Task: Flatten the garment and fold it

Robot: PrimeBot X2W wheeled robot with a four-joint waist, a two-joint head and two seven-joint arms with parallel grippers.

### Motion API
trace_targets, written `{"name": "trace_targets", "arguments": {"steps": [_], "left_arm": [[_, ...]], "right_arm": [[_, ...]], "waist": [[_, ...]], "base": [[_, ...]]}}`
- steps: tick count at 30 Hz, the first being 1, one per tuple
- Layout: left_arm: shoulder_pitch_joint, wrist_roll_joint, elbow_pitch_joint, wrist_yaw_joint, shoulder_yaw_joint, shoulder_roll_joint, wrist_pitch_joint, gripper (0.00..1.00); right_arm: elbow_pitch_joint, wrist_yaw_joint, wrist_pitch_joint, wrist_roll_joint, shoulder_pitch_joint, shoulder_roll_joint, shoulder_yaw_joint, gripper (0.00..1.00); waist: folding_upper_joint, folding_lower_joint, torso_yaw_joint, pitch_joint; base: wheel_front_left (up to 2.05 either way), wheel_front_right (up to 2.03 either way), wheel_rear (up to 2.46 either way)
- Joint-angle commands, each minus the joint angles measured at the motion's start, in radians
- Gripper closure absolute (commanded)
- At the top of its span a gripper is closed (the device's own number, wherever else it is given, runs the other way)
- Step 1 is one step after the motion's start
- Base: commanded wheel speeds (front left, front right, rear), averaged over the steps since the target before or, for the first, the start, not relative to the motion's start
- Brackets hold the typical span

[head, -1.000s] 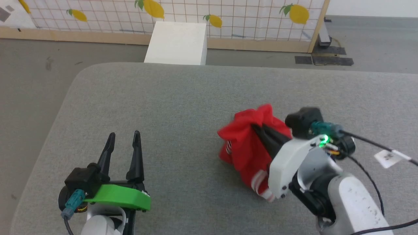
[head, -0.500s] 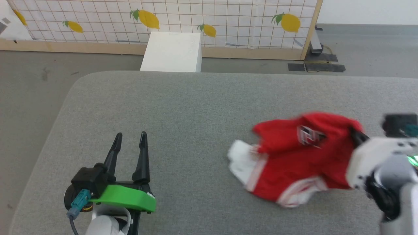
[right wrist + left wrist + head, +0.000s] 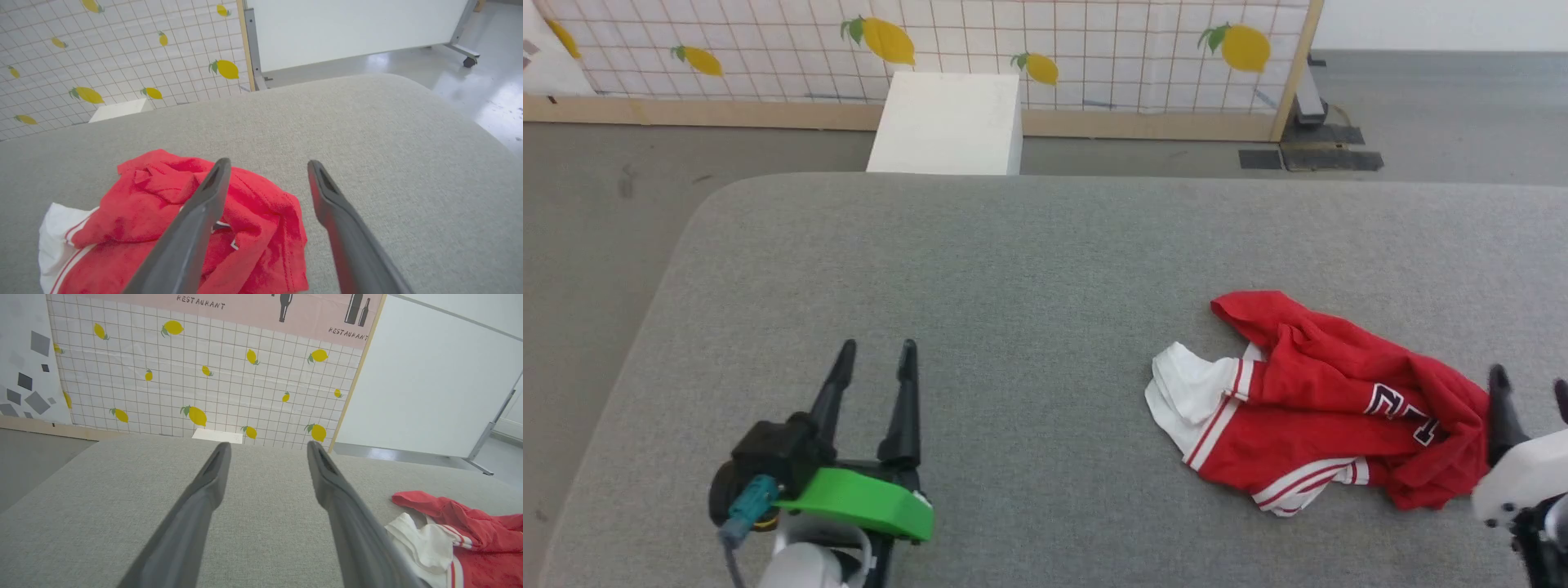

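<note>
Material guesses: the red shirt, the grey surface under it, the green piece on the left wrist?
Shirt: thin soft knit, matte; it lies crumpled in loose folds, with a white sleeve and striped trim.
Grey surface: woven, upholstery-like fabric, matte, with a fine speckled weave and a rounded edge; probably padded, but I cannot confirm that.
Green piece: hard plastic, smooth with a slight sheen, possibly printed.

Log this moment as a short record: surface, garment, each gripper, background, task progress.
surface: grey table
garment: garment, crumpled on the table's right part, white sleeve toward the left, black lettering partly visible
left gripper: left gripper, open, empty, apart from the garment
right gripper: right gripper, open, empty, at the garment's right edge
background: white box on the floor, before a lemon-print screen
progress: not yet flattened, not yet folded
</note>
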Motion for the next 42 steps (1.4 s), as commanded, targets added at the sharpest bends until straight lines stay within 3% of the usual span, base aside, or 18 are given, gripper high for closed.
{"name": "trace_targets", "arguments": {"steps": [1,7,11,19,26,27,28,29,36,42], "left_arm": [[-0.004,0.016,0.009,-0.006,-0.022,-0.003,-0.004,0.00],[-0.126,0.015,0.138,-0.012,-0.198,-0.003,0.003,0.00],[-0.261,-0.031,0.270,-0.013,-0.319,-0.003,0.083,0.00],[-0.501,-0.116,0.531,0.021,-0.490,-0.003,0.387,0.00],[-0.600,-0.168,0.671,0.053,-0.559,-0.003,0.614,0.00],[-0.605,-0.178,0.688,0.055,-0.567,-0.003,0.648,0.11],[-0.607,-0.187,0.695,0.051,-0.573,-0.003,0.668,0.86],[-0.607,-0.206,0.695,0.049,-0.568,-0.003,0.674,1.00],[-0.542,-0.271,0.632,0.152,-0.443,0.018,0.434,1.00],[-0.409,-0.321,0.551,0.225,-0.332,0.104,0.296,1.00]], "right_arm": [[-0.021,-0.001,-0.050,0.006,0.024,0.002,0.035,0.00],[-0.064,-0.001,-0.195,0.069,0.078,0.002,0.197,0.00],[-0.063,-0.001,-0.237,0.101,0.084,0.002,0.270,0.00],[-0.050,-0.001,-0.271,0.128,0.048,0.002,0.358,0.00],[-0.029,-0.001,-0.298,0.146,0.033,0.002,0.386,0.00],[-0.025,-0.001,-0.301,0.148,0.031,0.002,0.388,0.00],[-0.022,-0.001,-0.303,0.149,0.029,0.002,0.389,0.00],[-0.020,-0.001,-0.306,0.150,0.028,0.002,0.391,0.00],[-0.020,-0.001,-0.316,0.146,0.029,0.002,0.381,0.00],[-0.041,-0.001,-0.294,0.124,0.044,0.002,0.363,0.00]], "waist": [[-0.0001,0.0000,-0.014,0.015],[-0.0001,0.0000,-0.072,0.062],[-0.0001,0.0000,-0.124,0.092],[-0.0001,0.0000,-0.239,0.162],[-0.0001,0.0000,-0.287,0.196],[-0.0001,0.0000,-0.288,0.198],[-0.0001,0.0000,-0.289,0.198],[-0.0001,0.0000,-0.287,0.198],[-0.0001,0.0000,-0.231,0.174],[-0.0001,0.0000,-0.142,0.132]], "base": [[0.00,0.00,0.00],[0.00,0.00,0.00],[0.00,0.00,0.00],[0.00,0.00,0.00],[0.00,0.00,0.00],[0.00,0.00,0.00],[0.00,0.00,0.00],[0.00,0.00,0.00],[0.00,0.00,0.00],[0.00,0.00,0.00]]}}
